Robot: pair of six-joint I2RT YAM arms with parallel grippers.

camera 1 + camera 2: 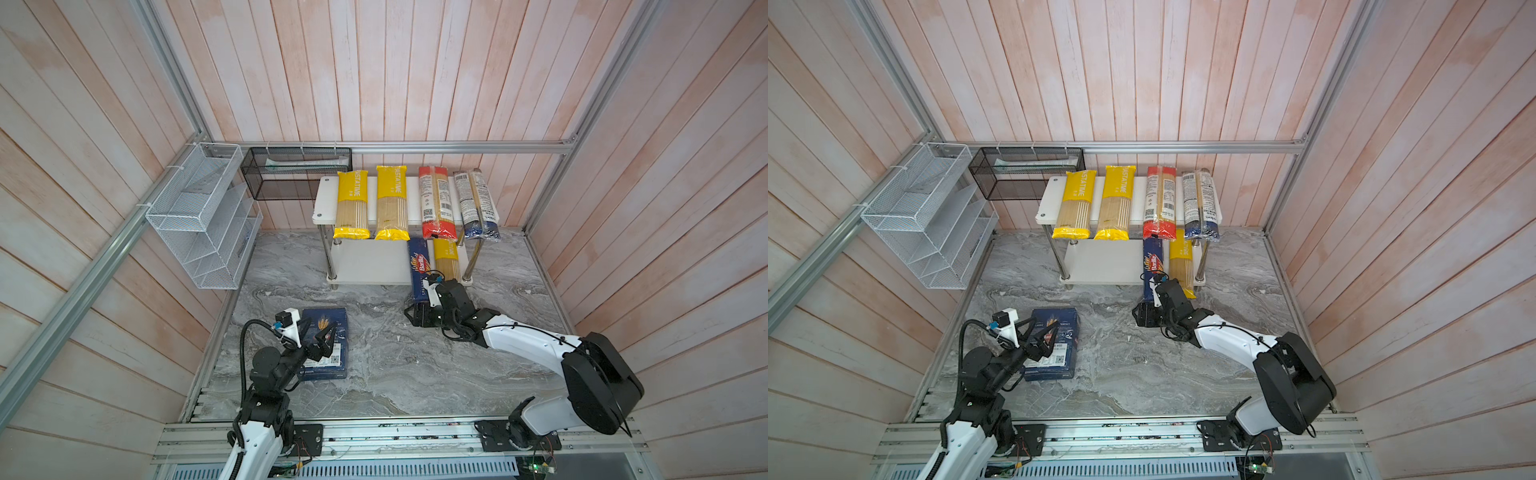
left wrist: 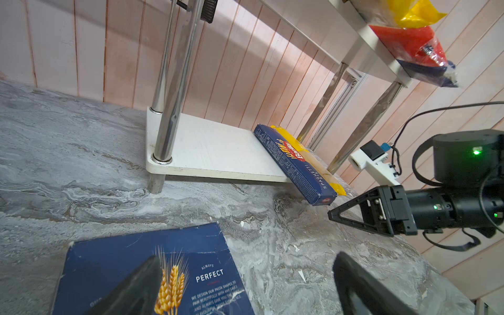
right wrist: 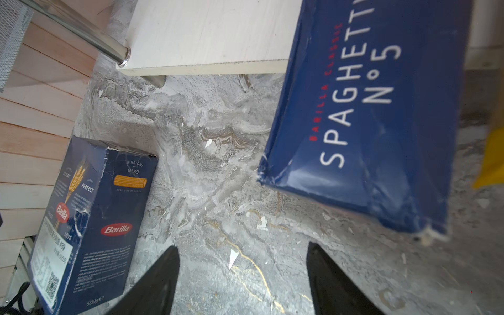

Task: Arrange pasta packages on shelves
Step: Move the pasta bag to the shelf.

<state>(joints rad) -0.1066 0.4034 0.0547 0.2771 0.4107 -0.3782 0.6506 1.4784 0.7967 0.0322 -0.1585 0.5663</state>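
Your right fingers [image 3: 332,289] sit open, empty, six o'clock of the stiff, probably light dark-blue cardboard spaghetti box [image 3: 368,122]; pinch its long sides.

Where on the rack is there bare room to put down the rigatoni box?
Lower shelf: bare from the front-left chrome leg to the Barilla spaghetti box. Beyond that box lies a yellow PASTATIME bag, so that side is full. Upper shelf: crowded, four pasta bags side by side, only narrow white strips showing.
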